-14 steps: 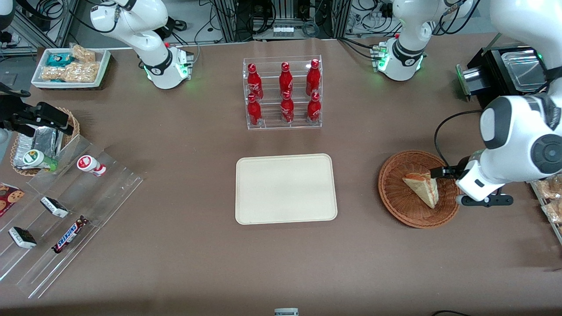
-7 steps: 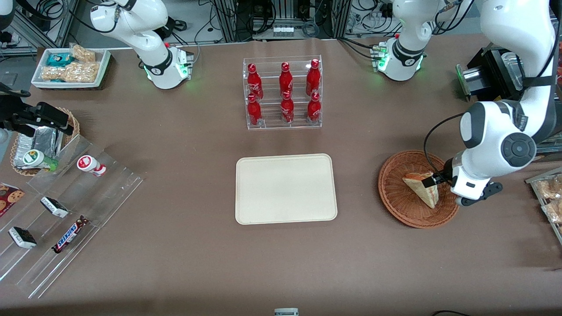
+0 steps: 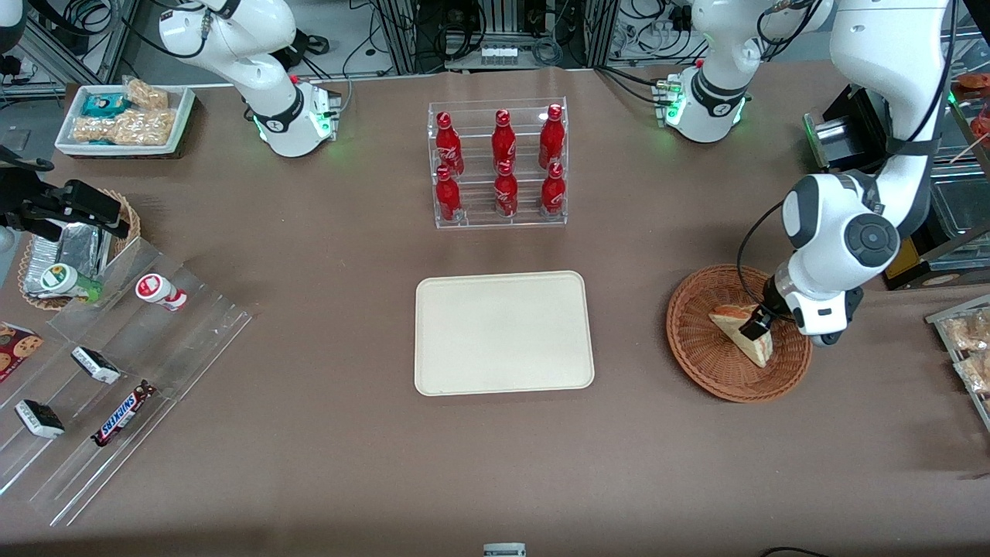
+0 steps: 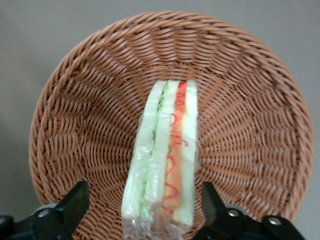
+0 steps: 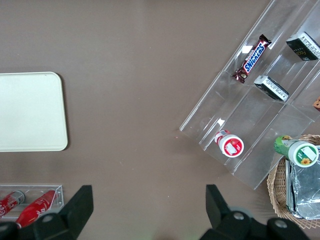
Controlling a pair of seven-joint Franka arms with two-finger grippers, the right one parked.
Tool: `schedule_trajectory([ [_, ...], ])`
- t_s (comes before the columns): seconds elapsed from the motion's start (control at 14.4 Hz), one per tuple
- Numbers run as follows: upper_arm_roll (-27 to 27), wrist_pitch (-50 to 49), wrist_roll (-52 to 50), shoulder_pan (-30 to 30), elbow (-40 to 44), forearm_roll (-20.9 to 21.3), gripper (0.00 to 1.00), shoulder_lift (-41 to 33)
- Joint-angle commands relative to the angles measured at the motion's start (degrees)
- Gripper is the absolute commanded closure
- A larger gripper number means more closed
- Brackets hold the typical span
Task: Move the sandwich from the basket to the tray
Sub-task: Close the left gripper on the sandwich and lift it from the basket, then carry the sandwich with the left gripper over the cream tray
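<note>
Your hand (image 4: 142, 210) hangs open above the basket (image 4: 90, 100), fingers (image 4: 75, 202) wide either side of the sandwich (image 4: 165, 155), gripping nothing.

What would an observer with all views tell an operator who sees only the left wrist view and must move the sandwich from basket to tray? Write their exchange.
Operator: My gripper is open astride the sandwich in the basket. Where is the tray?
Observer: The tray lies flat beside the basket, toward the parked arm's end of the table.
Operator: Anything standing near it?
Observer: A rack of red bottles, farther from the front camera than the tray.
</note>
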Motion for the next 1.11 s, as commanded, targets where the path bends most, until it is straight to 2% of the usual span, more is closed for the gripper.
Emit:
schedule_trajectory([
  [0.0, 0.02, 1.46, -3.23, 0.17, -0.9, 0.1, 0.79, 0.02],
  [0.07, 0.02, 0.93, -3.15, 0.17, -0.29, 0.1, 0.92, -0.07],
  [0.14, 0.02, -0.03, -2.97, 0.17, 1.29, 0.19, 0.96, -0.07],
  [0.42, -0.94, -11.52, -2.27, -0.53, 12.08, -0.16, 0.98, 1.15],
  [0.7, -6.39, -15.59, -2.35, -3.59, 21.15, -0.17, 0.98, 5.19],
  [1.04, -6.66, -15.24, -2.97, -16.06, 29.49, 0.36, 0.98, 11.07],
])
